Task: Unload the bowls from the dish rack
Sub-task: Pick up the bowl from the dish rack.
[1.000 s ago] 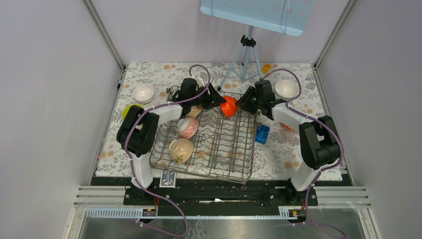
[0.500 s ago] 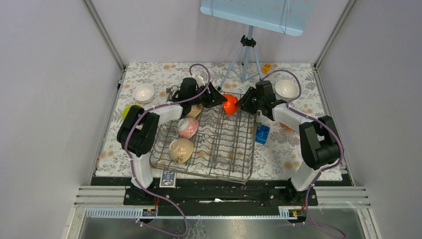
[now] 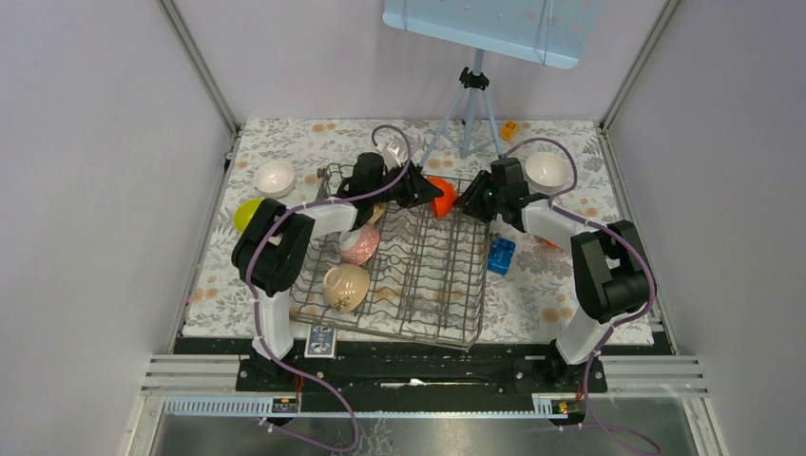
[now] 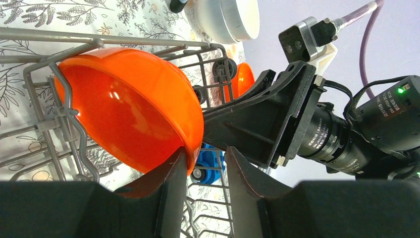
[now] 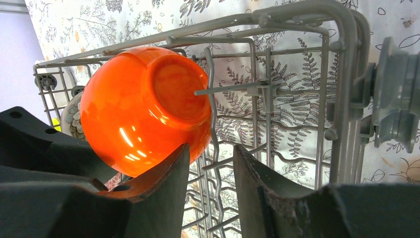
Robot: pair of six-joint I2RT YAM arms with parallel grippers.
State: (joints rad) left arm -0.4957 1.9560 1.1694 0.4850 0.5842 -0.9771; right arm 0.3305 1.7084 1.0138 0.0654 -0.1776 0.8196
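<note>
Orange marks the far edge of the dish rack (image 3: 428,275) in the overhead view. One orange bowl (image 3: 444,196) sits at the rack's upper right corner, with an arm on each side. The left gripper (image 3: 432,196) reaches it from the left of the frame and the right gripper (image 3: 462,201) from the right. In the rack's lower left lie a pink bowl (image 3: 359,249) and a beige bowl (image 3: 344,287). On the flowered cloth (image 3: 285,142) outside the rack, a white bowl (image 3: 276,177) stands at the upper left and a lime bowl (image 3: 243,215) just below it. Another white bowl (image 3: 547,171) is at the upper right, and a blue block (image 3: 501,256) lies just beside the rack's right side.

In the left wrist view the orange bowl fills the left half, tipped on its side among the tines with its mouth towards the camera. Its lower rim meets the tip of the finger on the left. The jaws stand apart, with rack wire and the blue block showing through the gap. Nothing is clamped.

In the right wrist view the same bowl shows its foot ring at the upper left, leaning against an upright tine. Its underside rests against the left-hand finger. These jaws are also parted, and only wire and cloth show between them.
</note>
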